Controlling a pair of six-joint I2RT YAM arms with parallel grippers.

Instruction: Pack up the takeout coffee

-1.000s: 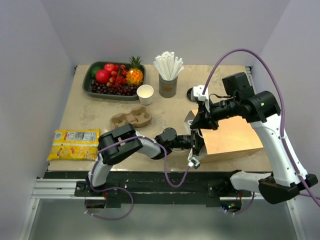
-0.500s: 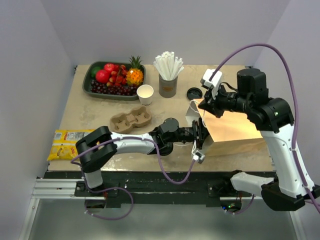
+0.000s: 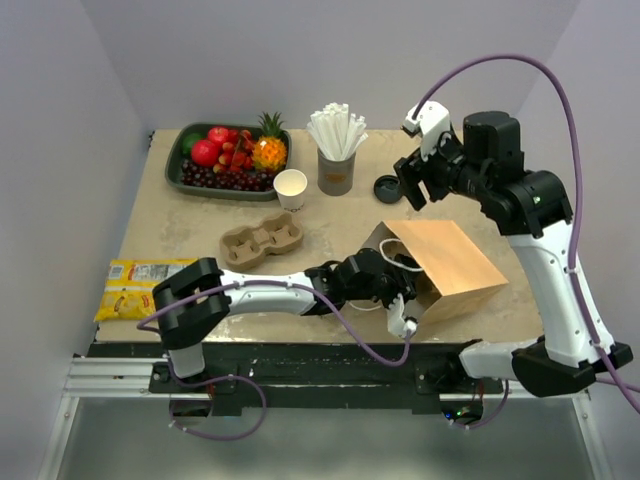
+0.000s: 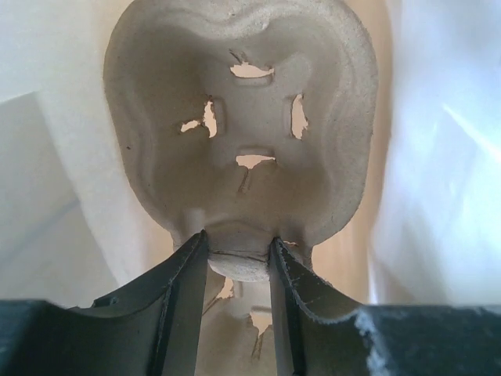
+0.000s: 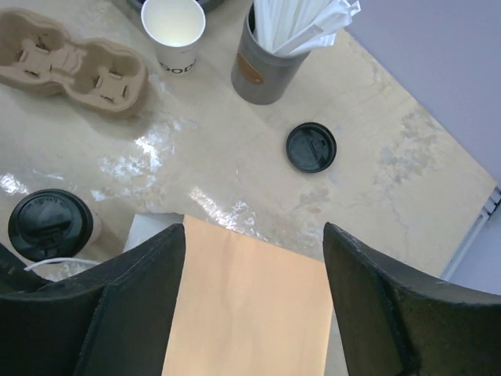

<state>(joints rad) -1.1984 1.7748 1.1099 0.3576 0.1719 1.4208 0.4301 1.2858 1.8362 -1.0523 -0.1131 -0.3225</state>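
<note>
The takeout coffee, a white cup with a black lid, stands upright just left of the brown paper bag near its mouth. My right gripper hangs open high above the bag, holding nothing. In the top view it is raised over the back of the table. My left gripper is inside the bag's white interior, shut on the rim of a pulp cup carrier. From above, the left gripper sits in the bag's mouth.
Another pulp carrier lies left of the bag. An open white cup, a grey cup of straws and a loose black lid stand behind. A fruit tray is back left, a yellow packet front left.
My right gripper opened, let go of the bag and rose toward the back. The bag tilted but stayed puffed open on its side. My left gripper stayed in the bag's mouth.
</note>
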